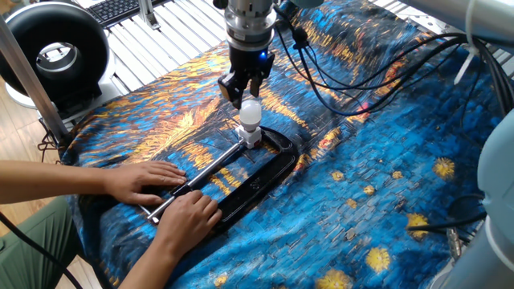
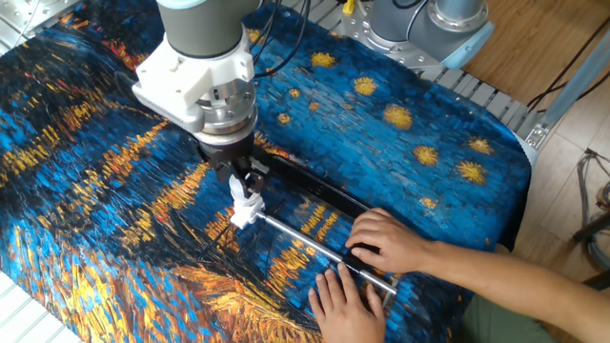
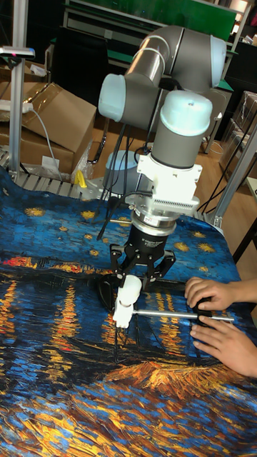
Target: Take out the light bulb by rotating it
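Note:
The light bulb [image 1: 251, 114] is a small white globe standing upright in a white socket [image 1: 253, 138], at the end of a metal rod [image 1: 210, 167]. My gripper [image 1: 242, 87] hangs just above the bulb's top, a little to its left, with its fingers spread. In the other fixed view the gripper [image 2: 242, 175] covers the top of the bulb [image 2: 240, 193]. In the tall fixed view the fingers stand wider than the bulb [image 3: 130, 288], one on each side of its top, and I cannot tell whether they touch it.
A person's two hands [image 1: 148, 181] press the rod and a black frame [image 1: 265, 172] onto the blue and orange painted cloth [image 1: 385, 144]. Black cables [image 1: 337, 72] trail from the arm. A black round fan [image 1: 52, 52] stands at the far left corner.

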Available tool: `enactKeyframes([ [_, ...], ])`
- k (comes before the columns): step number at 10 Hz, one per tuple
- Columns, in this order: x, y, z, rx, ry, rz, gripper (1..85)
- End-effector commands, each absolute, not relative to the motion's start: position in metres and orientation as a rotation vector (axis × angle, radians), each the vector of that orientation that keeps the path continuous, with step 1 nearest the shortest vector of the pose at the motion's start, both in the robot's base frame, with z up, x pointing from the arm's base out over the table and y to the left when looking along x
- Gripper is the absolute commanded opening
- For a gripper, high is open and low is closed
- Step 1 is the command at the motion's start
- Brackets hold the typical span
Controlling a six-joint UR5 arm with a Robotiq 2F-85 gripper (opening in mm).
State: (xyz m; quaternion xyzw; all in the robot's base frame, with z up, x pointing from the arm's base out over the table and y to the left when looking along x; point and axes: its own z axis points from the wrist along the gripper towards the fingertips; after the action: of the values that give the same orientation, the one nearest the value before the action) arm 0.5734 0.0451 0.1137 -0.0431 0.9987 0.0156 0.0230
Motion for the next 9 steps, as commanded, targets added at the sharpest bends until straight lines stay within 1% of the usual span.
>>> enactKeyframes([
  [1,0.5701,0.0484,0.1119,-0.133,3.098,0.087,50.3],
  [4,0.5654,0.0487,0.1109,-0.137,3.09,0.112,50.3],
  [7,0.5634,0.0456,0.1109,-0.151,3.09,0.098,50.3],
  [9,0.5602,0.0454,0.1109,-0.157,3.099,0.099,52.0],
])
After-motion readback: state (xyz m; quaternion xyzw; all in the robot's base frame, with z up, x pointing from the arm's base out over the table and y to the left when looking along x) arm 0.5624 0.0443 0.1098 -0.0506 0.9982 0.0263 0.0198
